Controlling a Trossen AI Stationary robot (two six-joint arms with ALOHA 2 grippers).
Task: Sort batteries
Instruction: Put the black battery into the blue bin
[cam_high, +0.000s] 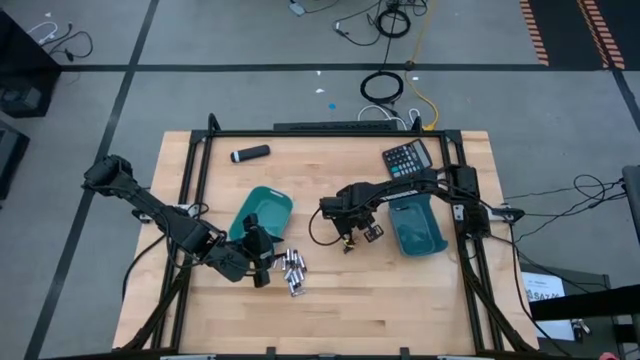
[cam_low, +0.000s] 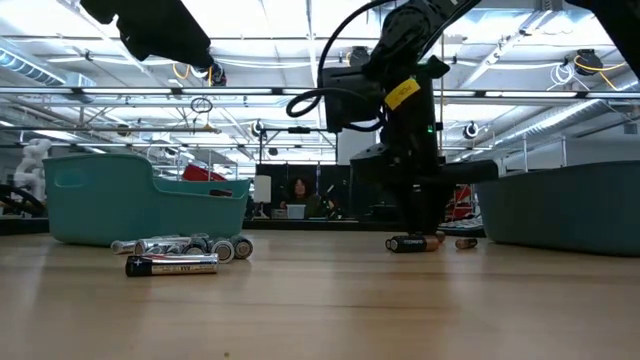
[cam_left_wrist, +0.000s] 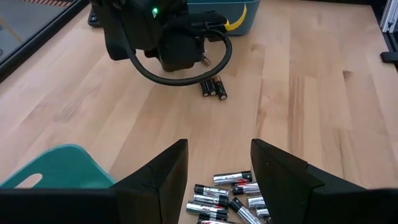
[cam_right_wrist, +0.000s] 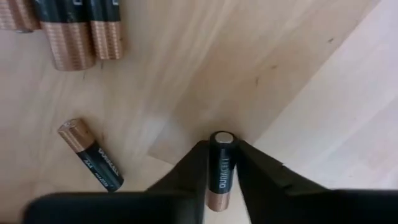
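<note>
Closest to the right wrist camera stood one dark battery with a copper end (cam_right_wrist: 221, 171), and the two fingers of the right gripper (cam_right_wrist: 221, 168) pressed on it from both sides. So this gripper was narrow and held that single battery, just above the wooden table (cam_high: 400, 300).

Beside it, another dark battery (cam_right_wrist: 91, 154) lay alone on the wood, and a few more of the same sort (cam_right_wrist: 68, 31) lay together a little farther. In the high view the right gripper (cam_high: 349, 240) was near the middle of the table, close to the teal bin on the right (cam_high: 425, 237).

The left gripper (cam_high: 262, 275) hung over the pile of silvery batteries (cam_high: 293, 270), just beside the other teal bin (cam_high: 272, 205). Its fingers (cam_left_wrist: 163, 180) stood partly open and carried nothing. The silvery batteries (cam_left_wrist: 227, 199) showed on the table between and below them.

I judge that the step in hand was the picking of one dark battery by the right arm. The grip looked taken, but the lifting was not yet done. The next move would call for a straight rise, so that the battery does not slip between the fingers, and then a carry to the bin on the right for release. The neighbouring batteries lay near, so the fingers should not push them. I could not tell whether any battery was already in a bin.
</note>
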